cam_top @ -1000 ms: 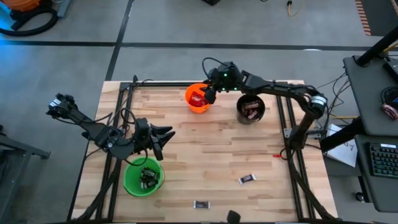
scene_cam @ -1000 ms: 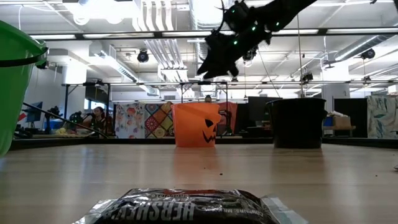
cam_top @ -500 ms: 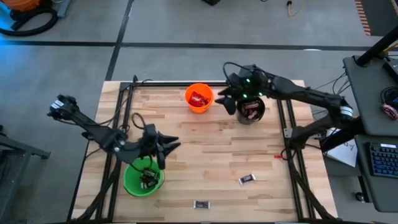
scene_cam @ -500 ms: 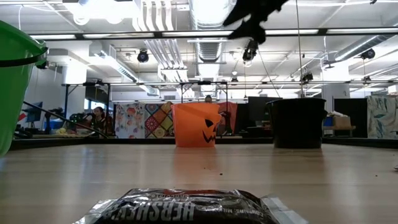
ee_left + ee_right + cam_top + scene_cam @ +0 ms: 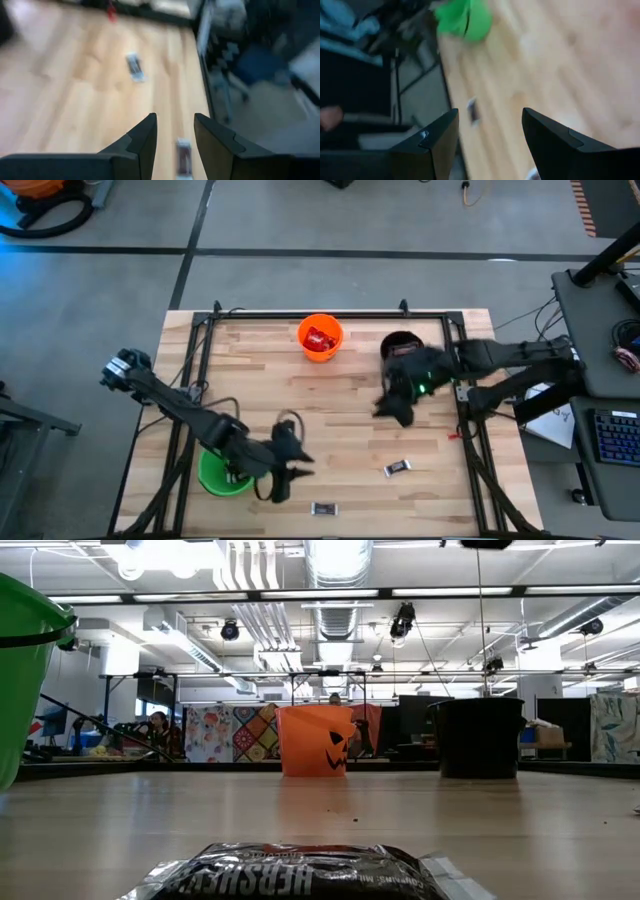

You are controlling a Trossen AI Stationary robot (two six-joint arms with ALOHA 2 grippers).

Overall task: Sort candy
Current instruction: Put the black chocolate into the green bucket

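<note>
The wooden counter [image 5: 330, 430] carries a green cup [image 5: 222, 472] at its near left, an orange cup [image 5: 320, 338] with red candy [image 5: 320, 337] inside at the far middle, and a black cup [image 5: 398, 345] at the far right. The left tool [image 5: 290, 465] hangs beside the green cup and the right tool [image 5: 392, 406] hangs in front of the black cup, both with fingers spread and nothing between them. Two dark candy bars lie loose near the front edge, one [image 5: 397, 468] right of centre and one [image 5: 323, 508] nearer the edge.
</note>
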